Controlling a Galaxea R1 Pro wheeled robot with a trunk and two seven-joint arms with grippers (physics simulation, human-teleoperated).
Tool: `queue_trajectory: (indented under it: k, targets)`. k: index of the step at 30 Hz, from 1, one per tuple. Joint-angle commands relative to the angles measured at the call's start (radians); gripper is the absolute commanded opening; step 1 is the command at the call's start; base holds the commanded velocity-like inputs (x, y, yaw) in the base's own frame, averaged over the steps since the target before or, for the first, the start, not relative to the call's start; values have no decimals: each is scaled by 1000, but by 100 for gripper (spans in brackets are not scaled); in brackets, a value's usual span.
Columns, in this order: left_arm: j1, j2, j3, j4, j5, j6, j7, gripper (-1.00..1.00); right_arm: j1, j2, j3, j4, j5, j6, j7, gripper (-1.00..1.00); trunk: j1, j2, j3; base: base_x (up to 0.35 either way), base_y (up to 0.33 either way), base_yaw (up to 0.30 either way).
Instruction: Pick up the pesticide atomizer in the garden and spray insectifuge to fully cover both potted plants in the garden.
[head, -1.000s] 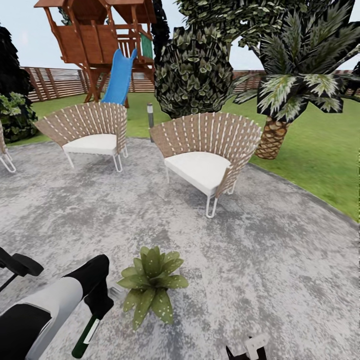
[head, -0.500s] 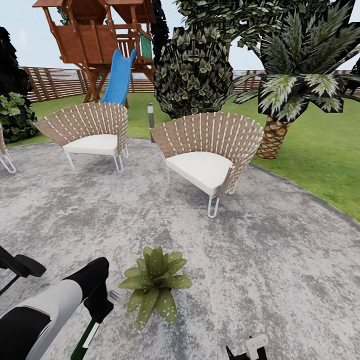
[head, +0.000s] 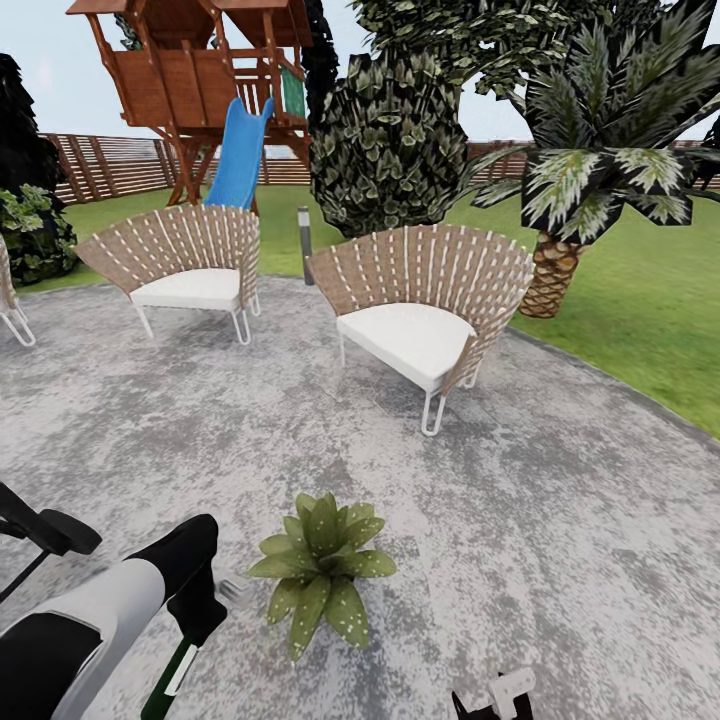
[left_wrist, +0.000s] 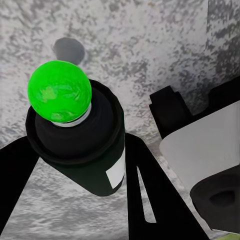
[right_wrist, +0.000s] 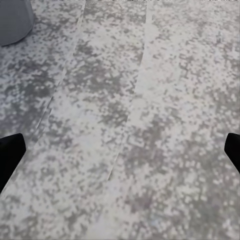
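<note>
One potted plant (head: 320, 570), a low rosette of broad green leaves, sits on the grey patio (head: 520, 520) of the garden in the head view. Faint whitish specks, possibly insectifuge, dot its nearer leaves. My left gripper (head: 200, 612) is just left of the plant, shut on the pesticide atomizer (head: 178, 672), whose pale nozzle (head: 236, 591) points toward the leaves. In the left wrist view the black fingers (left_wrist: 150, 200) clamp the dark bottle (left_wrist: 82, 145) with its bright green end (left_wrist: 60, 91). My right gripper (right_wrist: 120, 150) hangs open over bare paving.
Two woven tan chairs (head: 425, 300) (head: 185, 265) stand beyond the plant. A grey bollard lamp (head: 303, 232), a palm (head: 555, 270), a dark shrub (head: 390, 150), a wooden playset with a blue slide (head: 235, 150) and the fence (head: 110, 165) lie behind, with lawn (head: 640, 300) to the right.
The whole head view has shifted a little, so the plant and chairs sit slightly further right in the picture. The left gripper still holds the atomizer beside the plant.
</note>
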Motion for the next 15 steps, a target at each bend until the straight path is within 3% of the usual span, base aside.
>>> queue_trajectory:
  k: [1, 6, 15]
  targets:
    - [0, -1, 2, -2, -9, 5, -10, -100, -1, 0, -1, 0, 0, -3, 3, 100, 0, 0, -1, 0, 1, 0]
    - [0, 1, 0, -2, -10, 5, -10, -100, 0, 0, -1, 1, 0, -3, 3, 100, 0, 0, -1, 0, 0, -27]
    - [0, 2, -3, -2, -10, 5, -10, -100, 0, 0, -1, 1, 0, -3, 3, 100, 0, 0, -1, 0, 15, -239]
